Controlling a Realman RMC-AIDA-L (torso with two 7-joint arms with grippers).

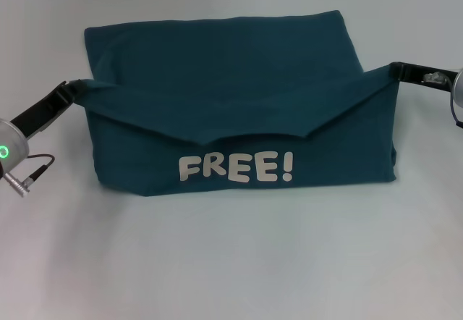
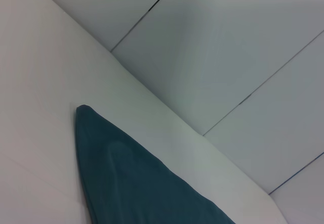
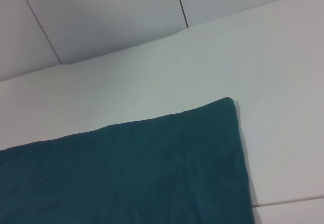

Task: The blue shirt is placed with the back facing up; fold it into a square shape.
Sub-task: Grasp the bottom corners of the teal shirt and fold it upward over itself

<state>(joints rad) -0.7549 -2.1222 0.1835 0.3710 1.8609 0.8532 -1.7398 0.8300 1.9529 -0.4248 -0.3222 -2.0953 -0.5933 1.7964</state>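
1. The dark teal-blue short-sleeved shirt of soft matte fabric [image 1: 239,95] lies across the middle of the plain white surface [image 1: 231,262], folded into a wide band. White letters reading "FREE!" show on its near layer.
2. An upper layer of the shirt is pulled taut between the two hands, and its near edge sags in a shallow V just above the letters.
3. The left hand [image 1: 74,88], black and slim, reaches in from the left edge, its arm slanting up toward the shirt's left corner. It is closed on that corner, with the fabric bunched at its tip.
4. The right hand [image 1: 396,70], also black, comes in from the right edge nearly level and is pinched on the shirt's right corner, which rises to a point there.
5. Each wrist view shows a stretch of teal cloth [image 2: 131,183] [image 3: 126,173] over the white surface, with pale panelled wall beyond; neither shows its own fingers.
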